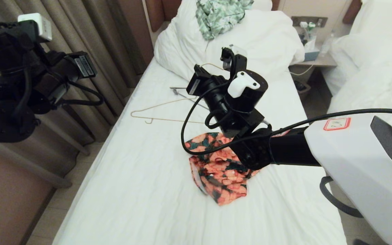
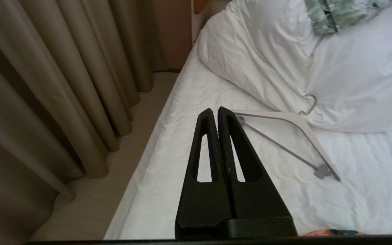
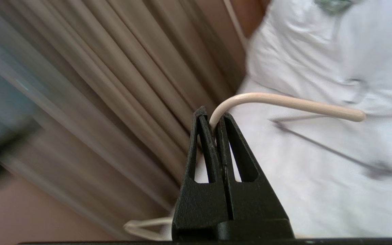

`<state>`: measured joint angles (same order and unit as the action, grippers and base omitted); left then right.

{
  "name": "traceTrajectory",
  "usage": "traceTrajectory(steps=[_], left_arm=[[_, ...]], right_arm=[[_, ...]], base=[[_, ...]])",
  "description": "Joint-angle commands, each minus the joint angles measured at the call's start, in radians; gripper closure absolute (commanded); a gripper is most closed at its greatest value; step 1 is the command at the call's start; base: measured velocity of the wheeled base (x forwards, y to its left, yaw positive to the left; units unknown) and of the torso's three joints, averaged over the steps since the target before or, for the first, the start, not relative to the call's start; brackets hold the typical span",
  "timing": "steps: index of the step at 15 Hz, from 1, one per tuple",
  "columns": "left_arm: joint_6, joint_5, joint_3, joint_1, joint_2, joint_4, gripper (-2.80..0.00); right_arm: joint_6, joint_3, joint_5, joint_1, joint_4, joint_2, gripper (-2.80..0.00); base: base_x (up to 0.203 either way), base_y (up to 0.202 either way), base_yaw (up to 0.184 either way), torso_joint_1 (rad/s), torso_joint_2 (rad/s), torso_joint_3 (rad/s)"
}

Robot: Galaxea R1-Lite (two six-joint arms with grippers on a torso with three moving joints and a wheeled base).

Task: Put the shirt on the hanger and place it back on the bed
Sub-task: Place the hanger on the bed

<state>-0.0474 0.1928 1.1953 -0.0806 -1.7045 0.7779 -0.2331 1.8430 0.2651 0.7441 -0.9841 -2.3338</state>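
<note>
Right gripper (image 3: pixel 213 124) pinching the hanger (image 1: pixel 163 110) by its hook above mid-bed (image 1: pixel 121 190), left gripper (image 2: pixel 218 115) pressed together, empty, raised near the curtain-side edge, shirt (image 1: pixel 218 170) crumpled centrally with bare sheet all around.

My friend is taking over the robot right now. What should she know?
Right gripper: shut on the hanger, pinching it just below the hook, over the bed.
Left gripper: shut, holding nothing, off the bed's left edge near the curtain.
Shirt: crumpled on the sheet, under the right arm.
A second, thicker hanger lies by the pillow; leave it.
Done: the hanger is gripped.
Left: get the shirt onto the hanger, then lay both back on the bed.
</note>
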Motion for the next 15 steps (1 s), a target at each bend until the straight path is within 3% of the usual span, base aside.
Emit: traceTrajectory(steps=[1,6,8,15], left_arm=[[-0.001,0.001,-0.002,-0.001,0.01,0.004,0.0],[0.0,0.001,-0.003,0.002,0.022,0.004,0.0],[-0.001,0.001,-0.008,0.001,0.032,0.003,0.0],[0.002,-0.001,-0.006,0.004,0.077,0.001,0.0]], right_arm=[[0.034,-0.065,0.002,-0.018,-0.001,0.014,0.0],[0.101,-0.274,-0.006,-0.125,0.272,0.089,0.0],[0.103,-0.317,-0.007,-0.139,0.3,0.081,0.0],[0.101,-0.258,-0.007,-0.201,0.496,-0.093,0.0]], base=[[0.0,0.0,0.0,0.0,0.0,0.0],[0.0,0.0,0.0,0.0,0.0,0.0],[0.0,0.0,0.0,0.0,0.0,0.0],[0.0,0.0,0.0,0.0,0.0,0.0]])
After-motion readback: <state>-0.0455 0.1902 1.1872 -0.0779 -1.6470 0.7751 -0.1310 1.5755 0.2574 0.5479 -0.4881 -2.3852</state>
